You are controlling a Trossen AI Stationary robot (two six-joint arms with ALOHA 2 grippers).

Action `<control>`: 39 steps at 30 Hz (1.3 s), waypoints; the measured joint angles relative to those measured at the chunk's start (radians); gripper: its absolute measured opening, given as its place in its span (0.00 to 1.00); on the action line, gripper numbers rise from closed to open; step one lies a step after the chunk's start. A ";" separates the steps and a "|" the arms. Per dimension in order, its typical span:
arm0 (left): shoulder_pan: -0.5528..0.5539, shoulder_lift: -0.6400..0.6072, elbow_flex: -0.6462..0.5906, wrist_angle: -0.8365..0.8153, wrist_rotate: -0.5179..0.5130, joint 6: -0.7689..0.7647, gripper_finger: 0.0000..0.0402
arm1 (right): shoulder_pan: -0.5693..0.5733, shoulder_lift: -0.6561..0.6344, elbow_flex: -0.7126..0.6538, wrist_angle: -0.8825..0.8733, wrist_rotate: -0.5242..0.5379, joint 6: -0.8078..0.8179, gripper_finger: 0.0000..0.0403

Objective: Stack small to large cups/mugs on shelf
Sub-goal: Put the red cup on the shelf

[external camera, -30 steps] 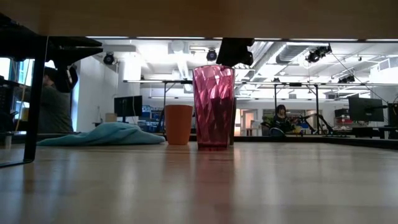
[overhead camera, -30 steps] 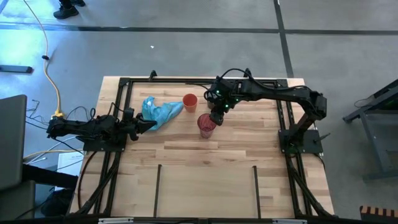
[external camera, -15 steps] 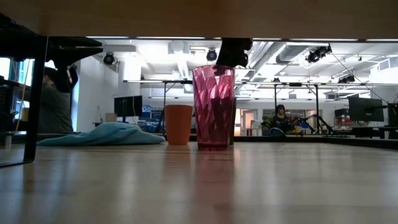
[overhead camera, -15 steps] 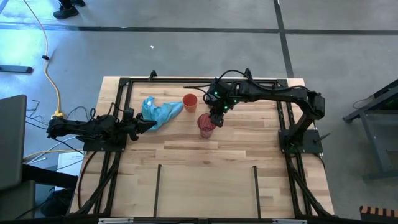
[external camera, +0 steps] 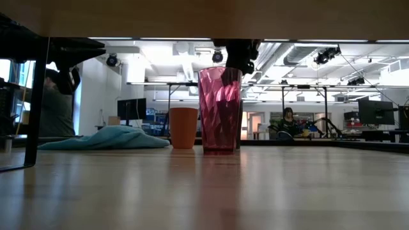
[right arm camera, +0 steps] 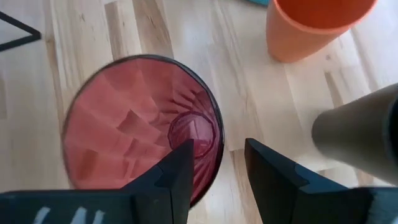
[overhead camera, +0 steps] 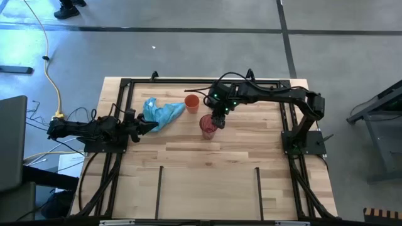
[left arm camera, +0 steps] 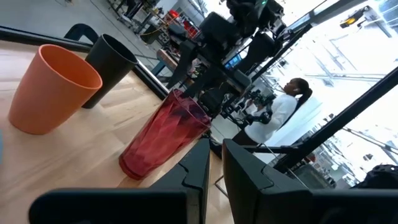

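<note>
A translucent red-pink cup [overhead camera: 207, 126] stands upright on the table's middle. My right gripper [right arm camera: 217, 152] hovers open at its rim, slanting down. One finger [right arm camera: 180, 168] is over the cup's inside and the other [right arm camera: 273, 171] is outside its wall. An orange cup [overhead camera: 191, 102] stands just beyond the red one, toward the far left. A black cup [left arm camera: 112, 59] stands behind it, hidden under my right arm in the high view. The shelf [overhead camera: 207, 188] lies at the near edge between two black bars. My left gripper [left arm camera: 214, 168] rests shut at the table's left.
A light-blue cloth [overhead camera: 162, 113] lies crumpled at the far left, just in front of my left gripper [overhead camera: 147, 125]. A black frame runs along the table's far and side edges. Bare wood lies between the cups and the shelf bars [overhead camera: 160, 182].
My right gripper has sunk a little toward the red-pink cup's rim and rolled slightly about its own pointing line, staying open. The cups and the cloth have not moved.
</note>
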State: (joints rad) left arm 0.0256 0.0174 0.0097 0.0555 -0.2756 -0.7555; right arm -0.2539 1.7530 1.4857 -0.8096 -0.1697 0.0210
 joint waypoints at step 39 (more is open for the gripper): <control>0.000 0.000 0.000 0.000 0.001 -0.001 0.09 | -0.001 -0.174 0.000 -0.182 0.015 0.138 0.00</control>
State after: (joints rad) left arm 0.0257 0.0174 0.0097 0.0555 -0.2745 -0.7567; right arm -0.2550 1.5787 1.4857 -0.9916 -0.1549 0.1593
